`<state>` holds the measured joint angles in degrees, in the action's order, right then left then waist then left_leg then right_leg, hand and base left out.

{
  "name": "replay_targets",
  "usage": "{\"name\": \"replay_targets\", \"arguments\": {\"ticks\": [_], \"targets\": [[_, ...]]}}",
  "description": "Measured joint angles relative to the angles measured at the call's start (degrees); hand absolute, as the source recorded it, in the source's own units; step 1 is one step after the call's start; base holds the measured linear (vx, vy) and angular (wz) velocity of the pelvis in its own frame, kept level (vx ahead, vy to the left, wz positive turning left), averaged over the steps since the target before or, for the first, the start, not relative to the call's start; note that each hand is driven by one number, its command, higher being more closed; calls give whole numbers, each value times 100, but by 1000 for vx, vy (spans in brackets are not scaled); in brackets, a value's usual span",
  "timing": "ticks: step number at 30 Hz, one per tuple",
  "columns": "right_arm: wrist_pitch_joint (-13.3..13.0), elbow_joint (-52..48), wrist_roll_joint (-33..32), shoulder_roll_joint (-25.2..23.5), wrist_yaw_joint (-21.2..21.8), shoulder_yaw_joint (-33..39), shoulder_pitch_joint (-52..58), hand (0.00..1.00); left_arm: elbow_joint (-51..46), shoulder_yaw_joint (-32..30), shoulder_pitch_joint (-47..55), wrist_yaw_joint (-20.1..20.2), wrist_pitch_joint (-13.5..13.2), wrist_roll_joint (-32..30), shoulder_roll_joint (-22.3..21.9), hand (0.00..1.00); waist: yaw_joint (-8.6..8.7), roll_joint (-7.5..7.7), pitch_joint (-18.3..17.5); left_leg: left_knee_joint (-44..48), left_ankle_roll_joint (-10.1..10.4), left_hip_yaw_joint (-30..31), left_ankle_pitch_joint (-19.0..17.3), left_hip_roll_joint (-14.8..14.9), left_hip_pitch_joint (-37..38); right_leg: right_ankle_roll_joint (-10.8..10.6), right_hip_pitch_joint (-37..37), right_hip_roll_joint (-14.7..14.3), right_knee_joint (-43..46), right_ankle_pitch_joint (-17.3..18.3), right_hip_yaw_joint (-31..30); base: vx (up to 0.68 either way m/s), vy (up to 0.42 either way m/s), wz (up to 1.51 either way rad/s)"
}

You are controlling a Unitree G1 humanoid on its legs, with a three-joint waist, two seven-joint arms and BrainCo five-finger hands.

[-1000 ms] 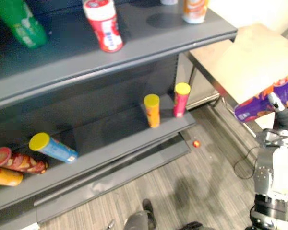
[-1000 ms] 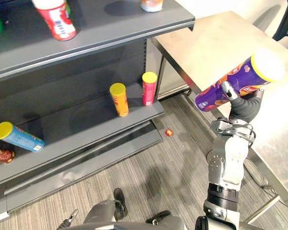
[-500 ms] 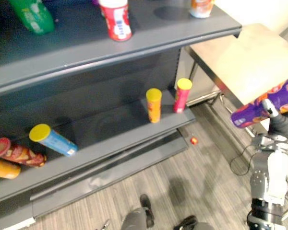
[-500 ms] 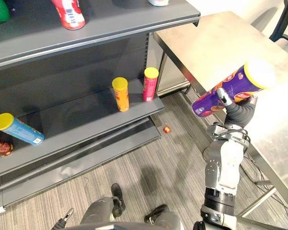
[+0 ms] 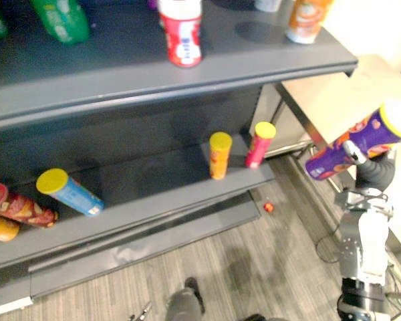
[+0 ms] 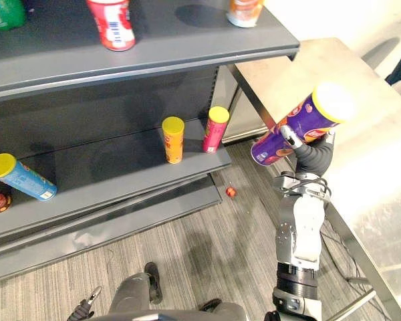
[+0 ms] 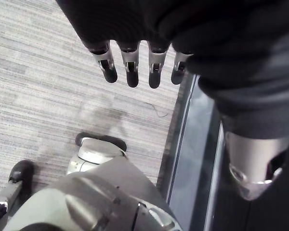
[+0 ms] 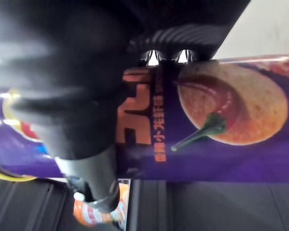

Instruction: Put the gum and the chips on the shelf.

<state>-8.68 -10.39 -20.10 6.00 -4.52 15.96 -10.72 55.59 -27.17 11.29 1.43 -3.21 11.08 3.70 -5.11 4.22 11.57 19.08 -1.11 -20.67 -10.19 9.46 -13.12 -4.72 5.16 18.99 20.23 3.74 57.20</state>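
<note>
The right hand [image 6: 312, 158] is wrapped firmly round a purple chips can [image 6: 299, 125] with a yellow lid. It holds the can tilted, lid end up and to the right, in the air at the near left edge of the steel table [image 6: 381, 160] and right of the shelf [image 6: 154, 67]. In the right wrist view the fingers and thumb curl across the can's printed side. The left hand [image 7: 130, 72] hangs over the floor with its fingers straight and apart, holding nothing. The chips are therefore lifted but not yet shelved, so I judge that step to be about halfway. The lower board [image 6: 107, 167] has bare room between a blue can [image 6: 20, 177] standing upright at the left and two upright cans, a yellow-orange can [image 6: 173, 139] and a pink can [image 6: 216, 128], near its right end. The upper board carries a red-and-white canister [image 6: 113, 23] and an orange tub [image 6: 244, 10]. I cannot tell which thing is the gum. A small red object [image 6: 231, 192] lies on the floor just off the shelf's right corner, too small to identify. The gum step therefore seems to remain.
</note>
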Motion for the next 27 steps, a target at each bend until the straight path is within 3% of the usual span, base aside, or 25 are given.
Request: {"name": "replay_targets", "arguments": {"ticks": [2, 3, 6, 9, 12, 13, 16, 19, 22, 27], "targets": [[8, 3, 67, 11, 4, -68, 0, 100, 10, 21, 15, -12, -2, -1, 11, 0, 29, -55, 3, -115, -79, 292, -42, -157, 121, 371, -267, 276, 798, -275, -759, 76, 167, 63], [6, 0, 189, 27, 61, -177, 20, 100, 22, 291, 7, -42, -42, -1, 86, 0, 49, -169, 44, -205, -86, 550, -47, -239, 212, 476, -708, 92, 1073, -259, -2262, 94, 147, 77], [-41, -131, 269, 21, 253, -507, 216, 100, 70, 531, -37, -57, -128, -3, 274, 0, 89, -142, 24, -480, -177, 1101, 46, -565, 395, 143, -1023, -398, 607, 85, -4047, 132, 123, 118], [-262, -488, 258, -49, 459, -801, 703, 100, 182, 563, -16, -88, -125, -18, 278, 0, 204, -104, -3, -505, -201, 1538, 70, -865, 496, 133, -1280, -571, 220, 90, -4718, 171, 11, 104], [-362, -588, 261, -57, 580, -896, 930, 100, 249, 603, -29, -104, -130, -18, 302, 0, 278, -70, -23, -474, -138, 1769, 72, -973, 545, 54, -1391, -688, -118, 37, -4983, 96, -127, 60], [-368, -644, 259, -58, 648, -1087, 999, 100, 314, 598, -40, -106, -130, -10, 297, 0, 287, -11, -55, -456, -5, 1849, 45, -997, 583, -114, -1275, -688, -369, 28, -4958, 64, -219, 26], [-343, -664, 215, -64, 708, -1421, 994, 100, 332, 532, -41, -105, -126, 3, 202, 0, 200, -2, -58, -517, 215, 1850, 60, -805, 612, -169, -975, -920, -984, 71, -4880, 3, -216, -5], [-199, -662, 189, -131, 770, -1462, 1100, 100, 351, 442, -40, -83, -116, 2, 49, 0, 210, 13, -81, -846, 448, 1996, 189, -556, 642, -122, -772, -1191, -1389, 69, -4605, -28, -265, 18], [-201, -676, 102, -164, 903, -1490, 1208, 100, 364, 414, -4, -80, -108, -10, 55, 0, 256, 43, -133, -1455, 631, 2016, 612, -342, 762, 48, -769, -1393, -1583, -20, -4415, 27, -198, 24], [-283, -698, 106, -161, 1000, -1537, 1207, 100, 363, 418, -17, -106, -109, -106, 56, 0, 338, 27, -151, -2177, 724, 1982, 1040, -216, 1037, 137, -766, -1529, -1749, -85, -4345, 33, -90, 4]]}}
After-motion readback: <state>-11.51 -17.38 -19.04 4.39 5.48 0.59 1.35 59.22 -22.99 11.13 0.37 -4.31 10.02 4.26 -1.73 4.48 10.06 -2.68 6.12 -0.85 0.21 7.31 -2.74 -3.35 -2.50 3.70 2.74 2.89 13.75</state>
